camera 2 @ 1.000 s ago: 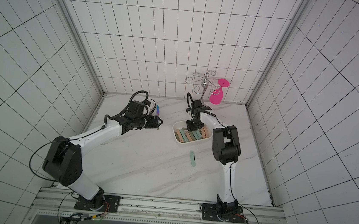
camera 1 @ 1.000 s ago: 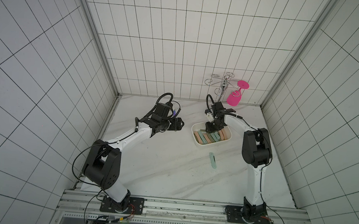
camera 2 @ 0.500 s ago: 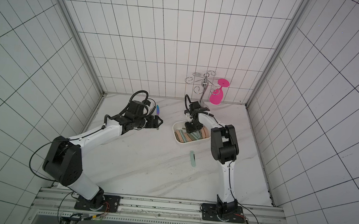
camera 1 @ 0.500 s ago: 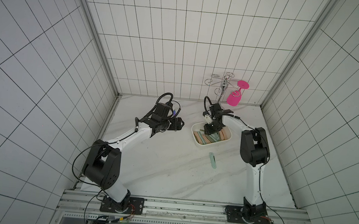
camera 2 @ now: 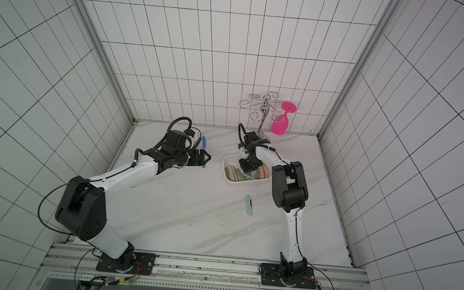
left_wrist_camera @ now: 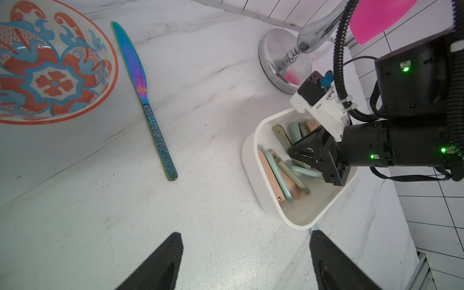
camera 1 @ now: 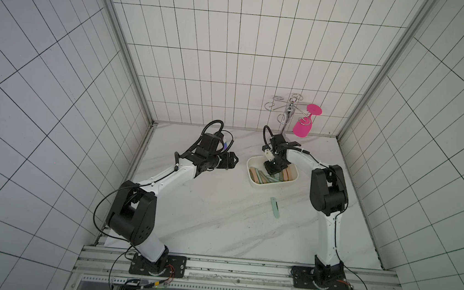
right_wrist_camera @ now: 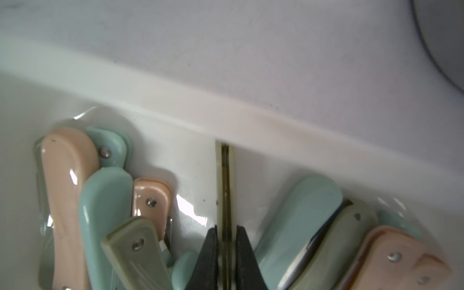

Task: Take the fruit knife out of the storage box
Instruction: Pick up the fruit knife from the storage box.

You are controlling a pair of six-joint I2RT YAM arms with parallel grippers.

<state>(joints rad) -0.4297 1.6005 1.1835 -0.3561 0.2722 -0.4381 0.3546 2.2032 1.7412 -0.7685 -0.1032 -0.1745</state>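
1. The right gripper (right_wrist_camera: 226, 229) has just closed. Its jaws, partly apart a second ago, now pinch a thin olive knife (right_wrist_camera: 225, 180) that stands on edge inside the box (camera 1: 271, 185).
2. The knife is not out yet: its far end sits against the box wall, with other knives (right_wrist_camera: 105, 213) leaning on both sides of it.
3. The grasp looks made, so a lift clear of the box rim should come next. The leaning neighbours could be dragged along.
4. The right arm (camera 1: 327, 188) holds its elbow high beside the box. Its forearm reaches over the box and the wrist pitches down among the knives.
5. The left arm (camera 1: 165, 177) stretches toward the box. The left gripper (left_wrist_camera: 246, 236) stops short of it, jaws wide apart and empty.
6. A mint knife (camera 1: 274, 211) lies on the table (camera 1: 205, 206) near the box, on the side toward the robot's base.
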